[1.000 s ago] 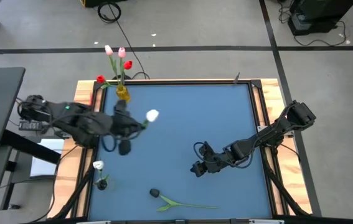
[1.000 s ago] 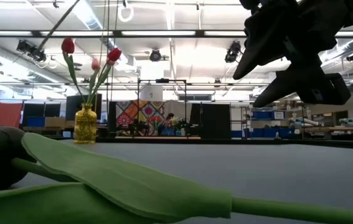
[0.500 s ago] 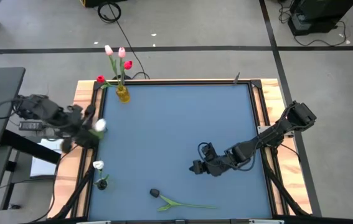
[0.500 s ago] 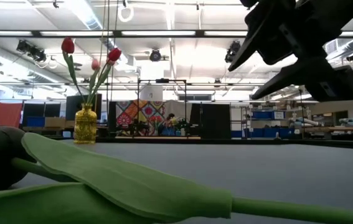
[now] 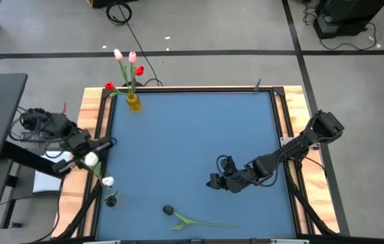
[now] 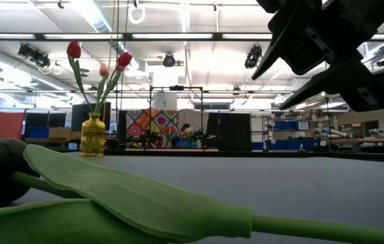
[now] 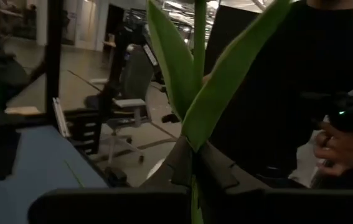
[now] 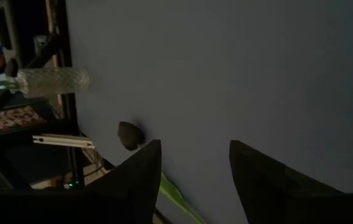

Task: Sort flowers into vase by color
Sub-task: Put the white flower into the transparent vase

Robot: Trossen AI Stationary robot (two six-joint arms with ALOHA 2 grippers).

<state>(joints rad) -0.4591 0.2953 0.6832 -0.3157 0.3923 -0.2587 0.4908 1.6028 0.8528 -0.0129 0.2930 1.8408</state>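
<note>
blue table (image 5: 192, 135) holds yellow vase (image 5: 133, 102), black tulip (image 5: 168, 211).

The middle of the bench (image 5: 192, 135) lies open. Obstacles sit at its edges: the yellow vase (image 5: 133, 102) at the far left corner, a clear vase (image 5: 111, 198) near the left rim, and the black tulip (image 5: 168, 211) lying along the near edge.

Two vases: a yellow vase (image 5: 133, 102) upper left, a clear vase (image 5: 111, 199) lower left; eight tulips (image 5: 125, 64); two grippers (image 5: 214, 181)
</note>
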